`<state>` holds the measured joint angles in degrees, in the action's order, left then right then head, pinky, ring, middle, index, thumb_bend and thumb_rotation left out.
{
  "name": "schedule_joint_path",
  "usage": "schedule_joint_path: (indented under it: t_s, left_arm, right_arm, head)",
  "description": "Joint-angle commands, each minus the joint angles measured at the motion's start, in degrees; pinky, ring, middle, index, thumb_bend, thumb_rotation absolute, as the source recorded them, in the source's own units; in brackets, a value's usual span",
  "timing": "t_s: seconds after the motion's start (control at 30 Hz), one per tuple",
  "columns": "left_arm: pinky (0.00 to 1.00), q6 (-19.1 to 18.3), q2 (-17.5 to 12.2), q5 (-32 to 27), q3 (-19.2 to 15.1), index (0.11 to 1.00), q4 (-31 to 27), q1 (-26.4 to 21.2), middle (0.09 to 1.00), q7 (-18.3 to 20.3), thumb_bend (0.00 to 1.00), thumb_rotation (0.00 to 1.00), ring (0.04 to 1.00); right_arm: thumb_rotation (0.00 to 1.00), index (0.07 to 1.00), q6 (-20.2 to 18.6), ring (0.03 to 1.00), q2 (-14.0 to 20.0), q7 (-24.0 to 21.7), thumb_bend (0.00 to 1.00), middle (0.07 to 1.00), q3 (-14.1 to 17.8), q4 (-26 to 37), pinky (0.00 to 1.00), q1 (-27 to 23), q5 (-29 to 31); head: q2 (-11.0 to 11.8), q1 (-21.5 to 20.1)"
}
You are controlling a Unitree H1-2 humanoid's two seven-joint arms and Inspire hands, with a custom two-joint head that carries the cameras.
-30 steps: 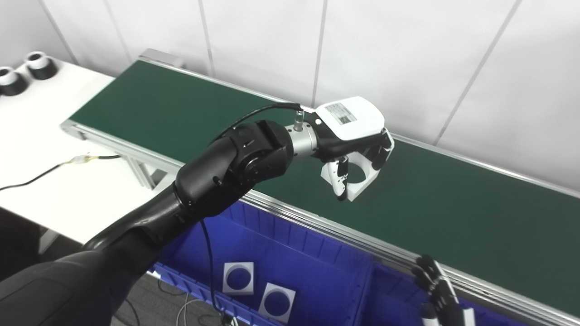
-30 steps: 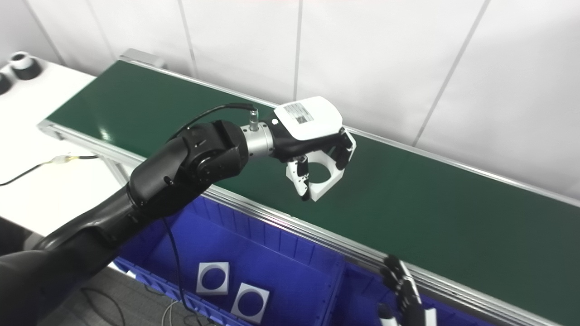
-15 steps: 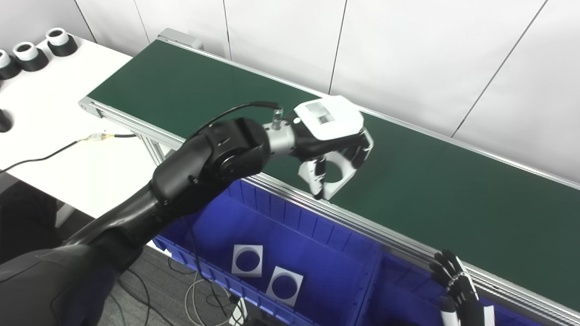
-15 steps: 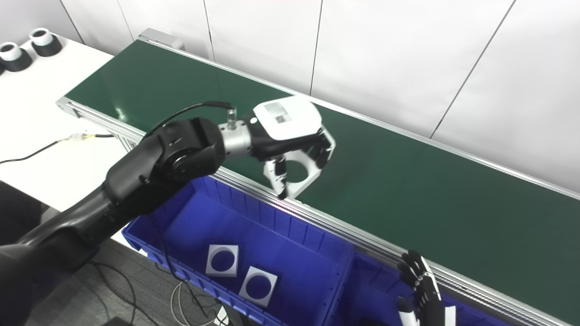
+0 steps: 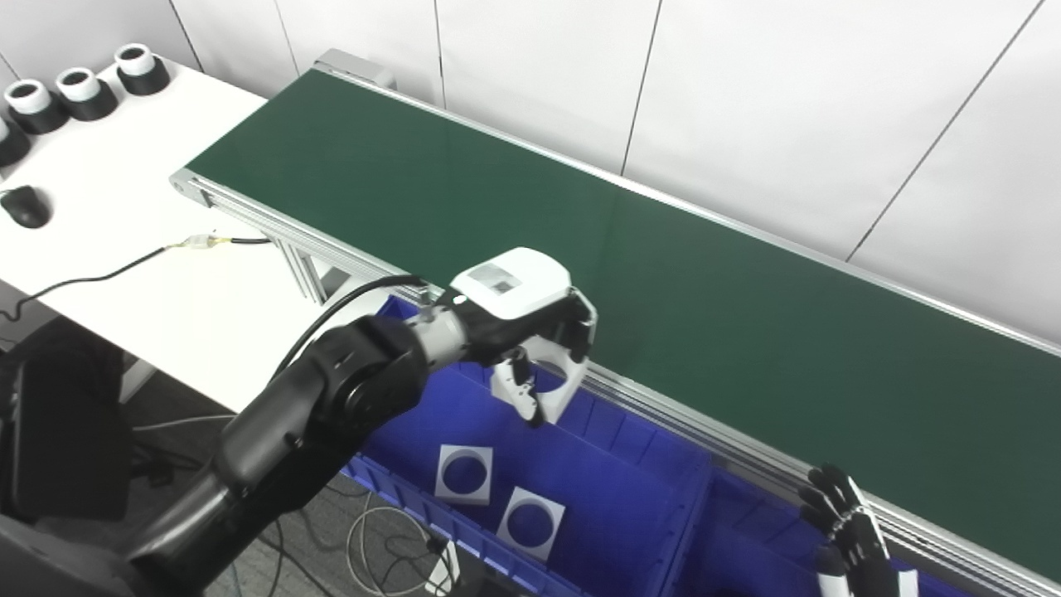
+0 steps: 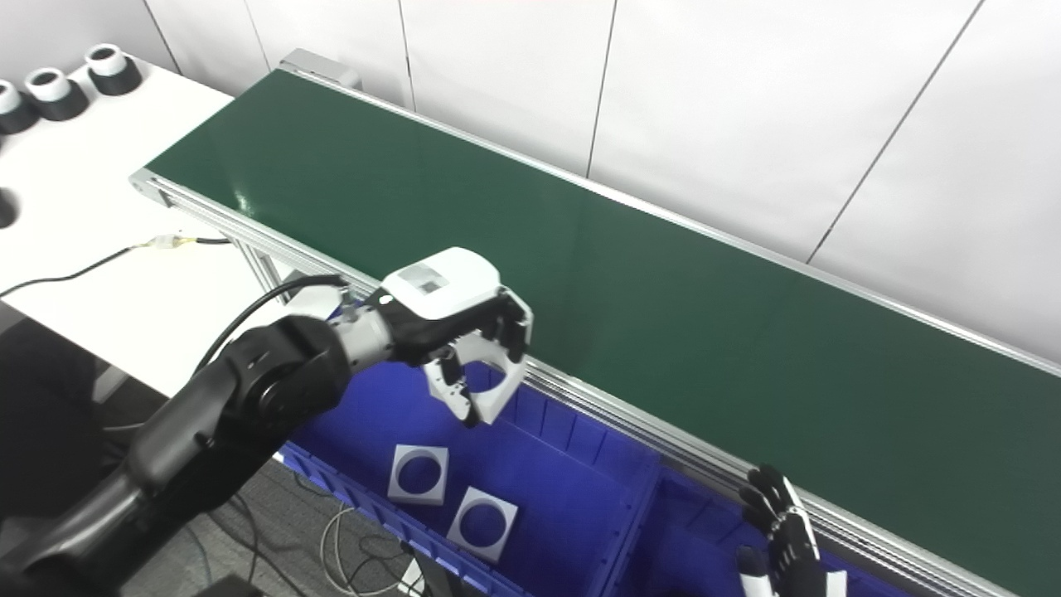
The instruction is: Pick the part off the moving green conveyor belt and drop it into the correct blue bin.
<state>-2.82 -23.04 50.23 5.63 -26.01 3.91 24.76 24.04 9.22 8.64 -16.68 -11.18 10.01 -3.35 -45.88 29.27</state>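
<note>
My left hand point(image 5: 530, 319) is shut on a white square part with a round hole point(image 5: 557, 390), held tilted above the left blue bin point(image 5: 630, 514), just off the belt's near rail. Two like white square parts point(image 5: 464, 474) point(image 5: 530, 522) lie flat on that bin's floor. The green conveyor belt point(image 5: 663, 274) carries nothing in view. My right hand point(image 5: 845, 535) shows only its dark fingers at the bottom right, over a second blue bin point(image 6: 688, 539); I cannot tell whether it is open or shut.
A white table point(image 5: 124, 249) stands left of the belt with several black-and-white cylinders point(image 5: 79, 83), a black mouse point(image 5: 25, 205) and a cable point(image 5: 124, 261). The belt's aluminium rail point(image 5: 704, 435) runs between belt and bins. White wall panels stand behind.
My left hand has carried the white square part off the belt, back and down over the left blue bin. The camera view has also shifted left. The right hand has stayed low.
</note>
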Motion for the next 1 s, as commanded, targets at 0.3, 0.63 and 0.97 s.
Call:
schedule_joint_path:
  t_s: [0.3, 0.63, 0.97]
  left_arm:
    - [0.43, 6.9, 4.6, 1.1, -3.0, 0.490, 11.1, 6.4, 0.554, -25.8, 0.52, 0.05, 0.502]
    - [0.42, 8.8, 4.0, 1.9, 0.6, 0.489, 22.2, 3.9, 0.545, -31.0, 0.52, 0.05, 0.505]
    - [0.38, 7.9, 4.6, 1.4, 3.3, 0.487, 30.6, 1.4, 0.546, -33.6, 0.52, 0.05, 0.488]
  right_arm:
    - [0.87, 0.862, 2.9, 0.794, -0.6, -1.2, 0.75, 0.834, 0.9, 3.0, 0.77, 0.4, -0.3]
    - [0.87, 0.864, 2.9, 0.801, -0.9, -1.6, 0.77, 0.843, 1.3, 3.4, 0.77, 0.7, -0.2]
    - [0.87, 0.863, 2.9, 0.803, -1.1, -1.5, 0.76, 0.843, 1.3, 3.8, 0.78, 0.6, -0.5]
  head:
    - [-0.4, -0.6]
    - [-0.4, -1.0]
    - [-0.6, -1.4]
